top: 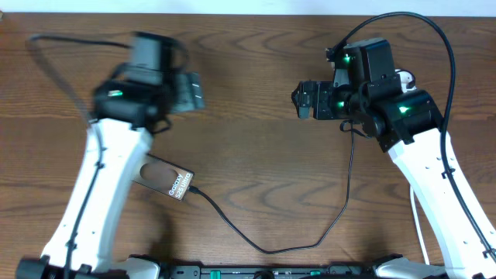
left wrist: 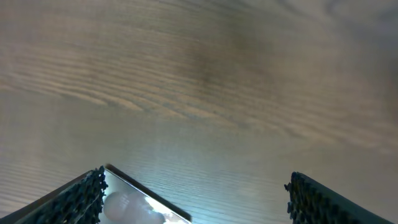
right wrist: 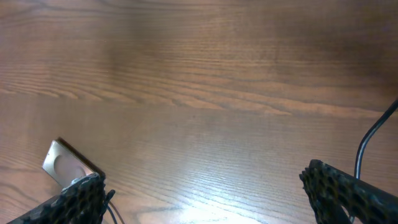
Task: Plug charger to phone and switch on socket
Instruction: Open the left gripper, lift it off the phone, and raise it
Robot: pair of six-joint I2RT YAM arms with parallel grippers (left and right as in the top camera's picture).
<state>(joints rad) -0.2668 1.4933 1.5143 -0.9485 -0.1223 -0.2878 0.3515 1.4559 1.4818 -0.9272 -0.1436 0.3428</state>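
Though under the left arm [top: 105, 182], phone [top: 169, 180] well apart from left hand [top: 195, 91].

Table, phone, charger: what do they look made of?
Table: wood or wood-look laminate, brown, semi-gloss; grain lines and light glare.
Phone: glossy face, likely glass or plastic; smooth brownish sheen, white lettering.
Charger: thin black cable, probably rubber or plastic jacket, matte; it lies in a loose curve.

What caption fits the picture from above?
Two white robot arms above a brown wooden table, a thin black cable reaching the flat dark brown phone.
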